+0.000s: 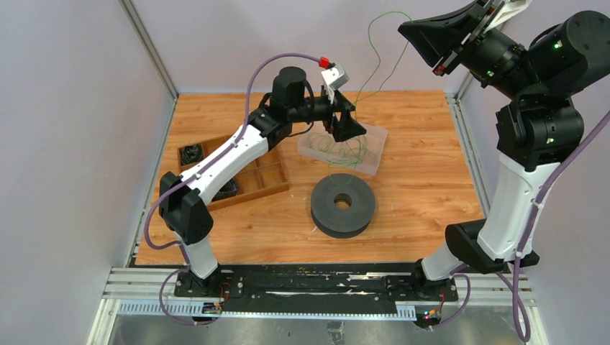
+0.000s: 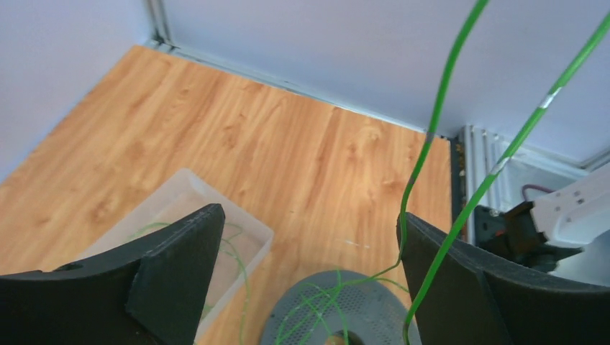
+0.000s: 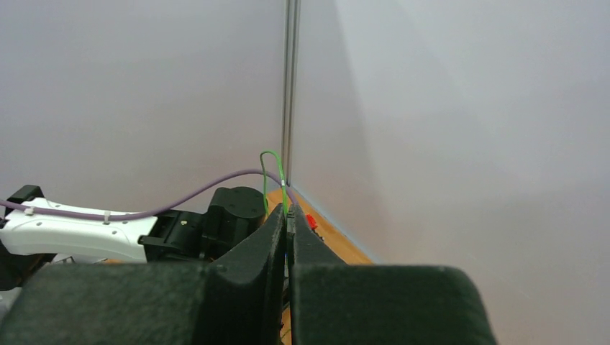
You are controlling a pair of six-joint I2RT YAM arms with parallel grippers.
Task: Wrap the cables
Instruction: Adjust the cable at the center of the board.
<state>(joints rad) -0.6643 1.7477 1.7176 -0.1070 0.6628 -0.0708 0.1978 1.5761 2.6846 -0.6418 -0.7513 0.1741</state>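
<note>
The cables (image 1: pixel 368 68) are thin olive-green wires rising from a clear plastic tray (image 1: pixel 375 136) up to my right gripper (image 1: pixel 407 27), which is raised high at the back and shut on them. In the right wrist view the right gripper (image 3: pixel 288 218) pinches a green loop of cable (image 3: pixel 267 169) at its tips. My left gripper (image 1: pixel 344 119) is open above the tray. In the left wrist view the left gripper (image 2: pixel 309 244) has one cable strand (image 2: pixel 434 122) running along the inner edge of its right finger (image 2: pixel 460 287), and another strand (image 2: pixel 534 118) crossing over that finger.
A grey disc with a centre hole (image 1: pixel 343 205) lies in front of the tray; it also shows in the left wrist view (image 2: pixel 345 305) behind green strands. A wooden compartment box (image 1: pixel 262 176) at the left holds black cord bundles (image 1: pixel 190 152). Walls enclose the back and sides.
</note>
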